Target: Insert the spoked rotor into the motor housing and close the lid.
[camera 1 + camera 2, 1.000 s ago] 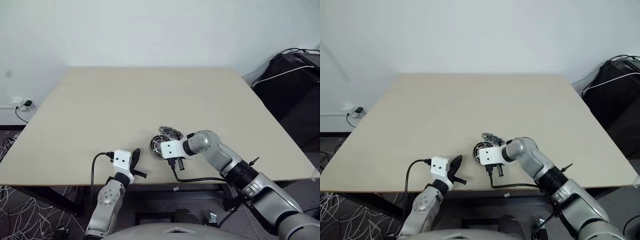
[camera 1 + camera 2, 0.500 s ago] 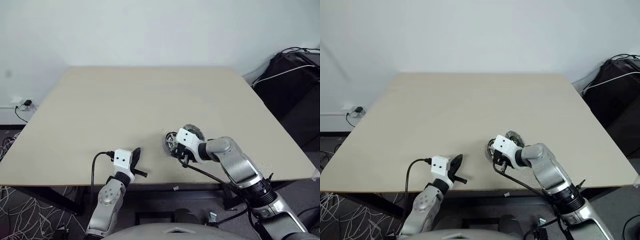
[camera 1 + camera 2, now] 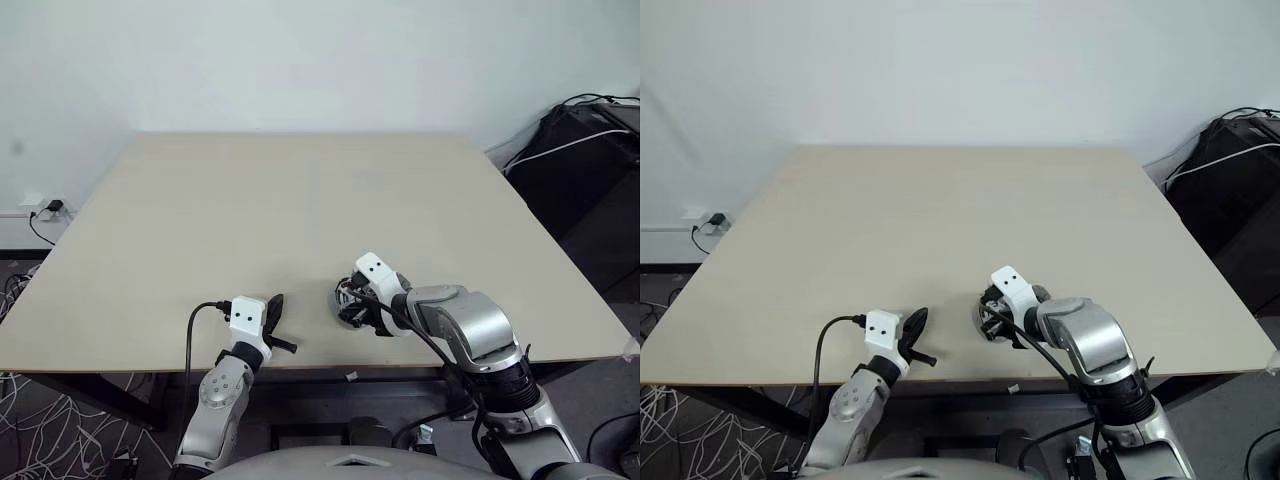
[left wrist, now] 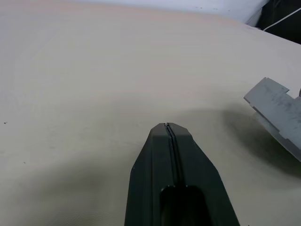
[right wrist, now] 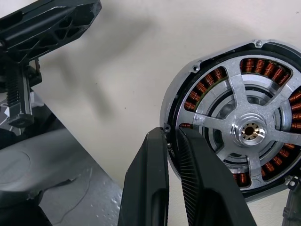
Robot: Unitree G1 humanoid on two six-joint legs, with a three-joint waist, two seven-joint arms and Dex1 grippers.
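A wide beige table (image 3: 250, 210) takes up most of the scene, with a pale wall behind it. To its far right, off the table, stands dark equipment (image 3: 590, 160) with cables draped over it.

The right arm reaches in from the near right, bent so that its right gripper (image 5: 170, 136) points down and leftward at the motor housing (image 5: 235, 127). The housing is held tilted above the table close to the near edge, a little right of centre. In the right wrist view it shows as a round silver-grey shell with a ring of copper windings, and the spoked rotor (image 5: 244, 129), silver with broad spokes and a brass-coloured hub, sits inside it. The right gripper's two black fingers are nearly together with only a thin gap, and their tips pinch the housing's rim at its near-left edge.

The left gripper (image 3: 272, 308) rests at the near edge of the table, left of the housing and well apart from it, pointing forward. Its fingers (image 4: 170, 136) are pressed fully together with nothing between them, as the left wrist view shows plainly.
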